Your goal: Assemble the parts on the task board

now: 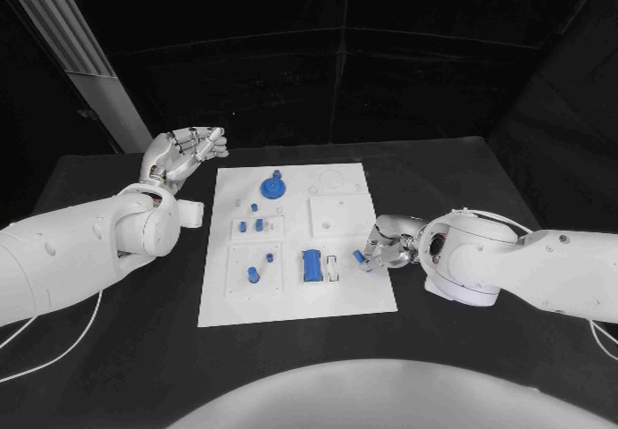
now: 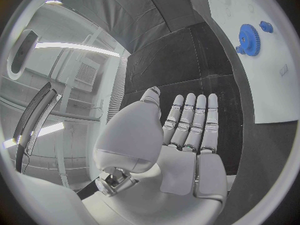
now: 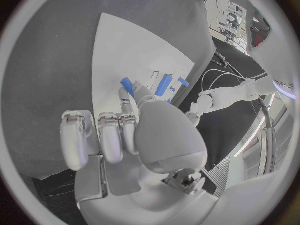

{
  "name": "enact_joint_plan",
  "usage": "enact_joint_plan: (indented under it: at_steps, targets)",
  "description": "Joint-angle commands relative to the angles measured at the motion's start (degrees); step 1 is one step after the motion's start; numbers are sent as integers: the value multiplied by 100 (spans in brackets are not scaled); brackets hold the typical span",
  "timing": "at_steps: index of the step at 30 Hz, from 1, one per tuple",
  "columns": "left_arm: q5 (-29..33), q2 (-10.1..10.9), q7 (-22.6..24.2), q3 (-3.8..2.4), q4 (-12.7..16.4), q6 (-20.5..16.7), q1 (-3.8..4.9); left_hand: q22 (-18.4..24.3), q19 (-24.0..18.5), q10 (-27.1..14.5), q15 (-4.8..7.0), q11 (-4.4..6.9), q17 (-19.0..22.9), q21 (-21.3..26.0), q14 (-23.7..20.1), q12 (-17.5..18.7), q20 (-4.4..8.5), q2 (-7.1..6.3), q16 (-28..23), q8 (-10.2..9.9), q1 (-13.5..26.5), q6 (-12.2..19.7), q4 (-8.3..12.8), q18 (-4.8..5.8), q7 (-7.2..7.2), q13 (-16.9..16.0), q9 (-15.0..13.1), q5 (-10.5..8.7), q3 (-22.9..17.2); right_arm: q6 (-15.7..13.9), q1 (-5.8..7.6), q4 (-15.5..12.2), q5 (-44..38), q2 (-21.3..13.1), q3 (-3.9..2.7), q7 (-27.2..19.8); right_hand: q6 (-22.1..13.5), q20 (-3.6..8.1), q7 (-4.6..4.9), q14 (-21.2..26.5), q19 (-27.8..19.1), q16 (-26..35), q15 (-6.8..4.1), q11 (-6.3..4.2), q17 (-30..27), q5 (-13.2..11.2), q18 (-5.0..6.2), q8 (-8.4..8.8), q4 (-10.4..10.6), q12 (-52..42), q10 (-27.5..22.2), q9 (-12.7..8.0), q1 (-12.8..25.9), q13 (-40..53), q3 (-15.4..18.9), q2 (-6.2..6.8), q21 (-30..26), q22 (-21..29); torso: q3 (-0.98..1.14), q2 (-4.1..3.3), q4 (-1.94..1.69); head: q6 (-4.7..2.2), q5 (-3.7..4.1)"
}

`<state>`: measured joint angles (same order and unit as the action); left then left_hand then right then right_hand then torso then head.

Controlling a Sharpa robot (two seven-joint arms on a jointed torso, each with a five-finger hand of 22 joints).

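Observation:
The white task board (image 1: 338,295) lies in the middle of the black table. On it are a blue gear (image 1: 273,188), a blue block (image 1: 312,265) and several small blue parts. My right hand (image 1: 382,243) is at the board's right edge and pinches a small blue part (image 1: 361,257) between thumb and a finger, close to the blue block. In the right wrist view that small blue part (image 3: 127,86) sits at the fingertips of the right hand (image 3: 134,135), just short of the blue block (image 3: 164,85). My left hand (image 1: 187,152) is raised beyond the board's far left corner, fingers straight and holding nothing.
The left wrist view shows the left hand (image 2: 181,135) over bare black table, with the blue gear (image 2: 248,37) and a small blue part (image 2: 266,26) on the board (image 2: 269,90) off to one side. Black table surrounds the board on all sides.

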<state>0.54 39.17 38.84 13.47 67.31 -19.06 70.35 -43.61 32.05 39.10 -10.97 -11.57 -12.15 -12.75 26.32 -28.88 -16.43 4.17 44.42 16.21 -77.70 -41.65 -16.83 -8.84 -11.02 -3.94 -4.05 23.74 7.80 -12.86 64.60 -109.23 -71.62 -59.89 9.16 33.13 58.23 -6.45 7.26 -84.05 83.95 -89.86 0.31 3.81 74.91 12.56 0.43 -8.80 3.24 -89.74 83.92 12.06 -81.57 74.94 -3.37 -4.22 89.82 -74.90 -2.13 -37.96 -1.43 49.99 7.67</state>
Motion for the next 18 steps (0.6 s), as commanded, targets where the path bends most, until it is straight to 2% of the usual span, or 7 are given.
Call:
enact_joint_plan:
  at_steps: [1,9,18]
  targets:
    - [-5,-6,700,-3,-5,71,7,9,14,-31,-1,-3,10,22,-39,-23,-2,57,37,13,-12,19,12,-9,-264,7,4,24,34,-399,8,-26,246,-16,-1,-337,55,2,4,-595,605,-14,-13,-35,1509,33,-43,6,-8,-26,608,-14,18,1506,-64,62,18,-1510,3,-2,3,1,-5]
    - [-5,-17,694,-3,-18,76,6,9,14,-31,-1,-3,10,22,-39,-23,-2,57,37,13,-12,19,12,-9,-264,7,4,24,34,-619,17,-97,777,-55,-5,-727,124,-1,22,-595,605,-14,-7,-19,1509,64,-43,23,-8,-26,608,-44,54,1506,-98,78,18,-1510,1,-1,-5,1,-13]
    - [-5,-39,690,-3,-29,79,5,11,12,-26,0,0,24,24,-45,-38,-2,65,48,26,-11,12,11,-8,-260,6,2,25,41,-516,45,42,2022,21,-9,-1335,164,-7,35,-595,605,-14,0,-7,1509,95,-43,82,55,-26,608,-103,169,1506,-111,76,18,-1510,-4,-3,-13,1,-7]
